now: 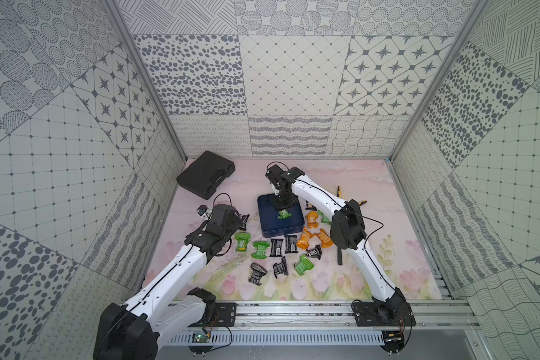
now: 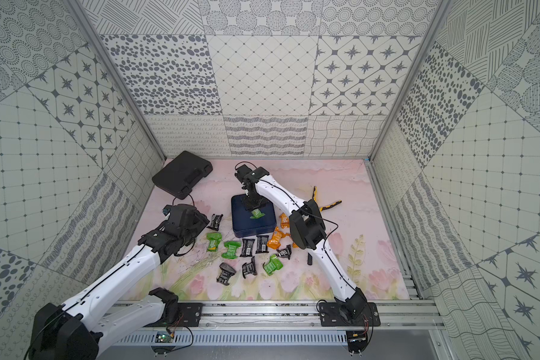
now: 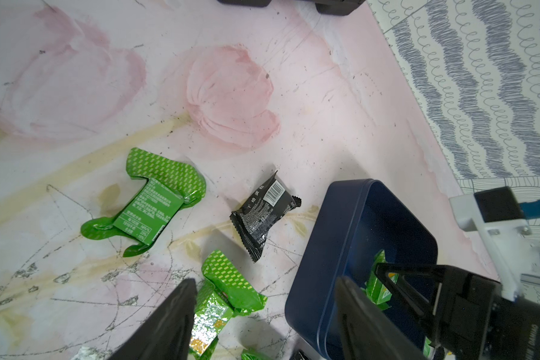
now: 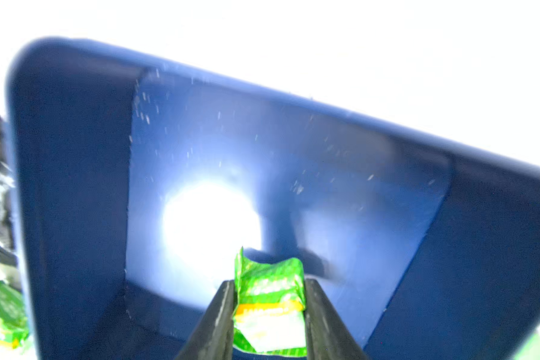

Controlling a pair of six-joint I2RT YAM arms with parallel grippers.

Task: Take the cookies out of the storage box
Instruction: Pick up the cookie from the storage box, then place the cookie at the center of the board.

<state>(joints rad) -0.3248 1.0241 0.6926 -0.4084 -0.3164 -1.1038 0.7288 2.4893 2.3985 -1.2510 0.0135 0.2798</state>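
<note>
**Green cookie pinched by the right gripper, inside the box**

Right gripper (image 4: pixel 270 281) is closed narrow on a green cookie (image 4: pixel 268 307), one jaw on each flank of the wrapper. The wrapper's crinkled end reaches past the jaw tips, so I judge its long axis to run along the jaws rather than across them. In both top views the held cookie sits within the outline of the box (image 1: pixel 267 229), around its middle. I cannot tell whether it has cleared the floor; the right wrist view is blurred.

Nothing else is in the box that I can see. Its floor shows bare blue with pale specks and a bright glare patch.

Other cookies (image 1: pixel 276 247), green, black and orange, lie on the mat (image 1: pixel 387 274). They spread from the box's left wall, past its near wall, round to its right.

Left gripper (image 3: pixel 264 280) stands wide and holds nothing. It hovers just beside the box's left wall, above a green packet on the mat.

As I read it, the coming move belongs to the right arm. The cookie must rise above the low wall, then travel outward. The near and right walls look closest to the pile, so I would steer that way.
</note>
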